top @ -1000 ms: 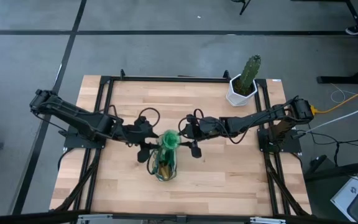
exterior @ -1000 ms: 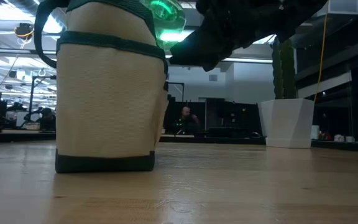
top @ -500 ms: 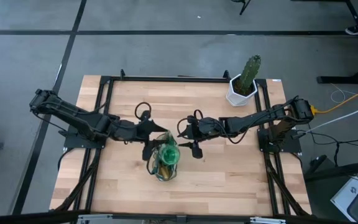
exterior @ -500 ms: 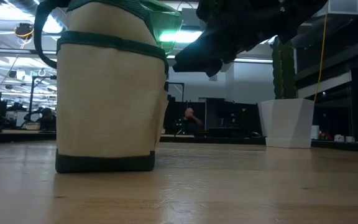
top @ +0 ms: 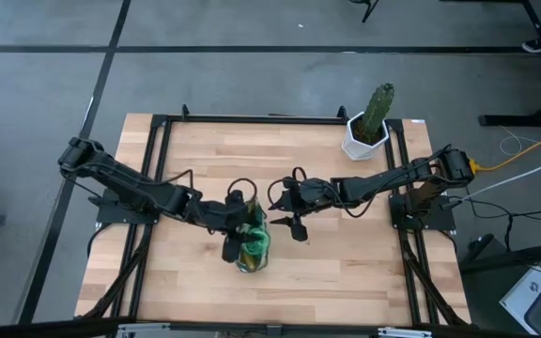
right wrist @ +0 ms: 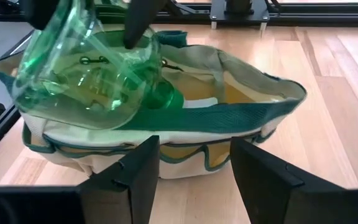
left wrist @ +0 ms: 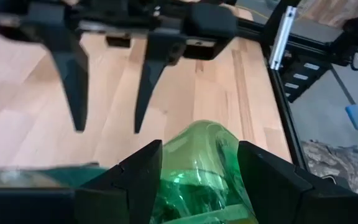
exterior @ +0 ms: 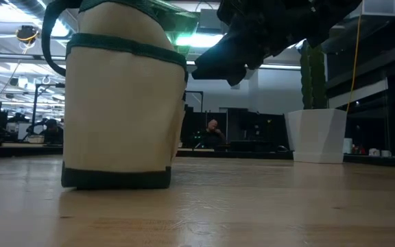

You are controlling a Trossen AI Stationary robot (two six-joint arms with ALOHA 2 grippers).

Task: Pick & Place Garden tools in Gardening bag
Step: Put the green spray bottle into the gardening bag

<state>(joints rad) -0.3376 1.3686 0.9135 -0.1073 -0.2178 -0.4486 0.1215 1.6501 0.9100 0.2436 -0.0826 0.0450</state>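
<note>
The bag (top: 249, 246) stood at about 6 o'clock on the table (top: 346, 272), the left gripper (left wrist: 194, 171) part open at the spray bottle (right wrist: 92, 78) tilted over its mouth. The right gripper (top: 289, 225), fingers apart, hung at the bag's 2 o'clock. Risk: the slanted bottle could catch the soft rim, tipping the bag or spilling out.

Even overhead light, backlit low view
</note>
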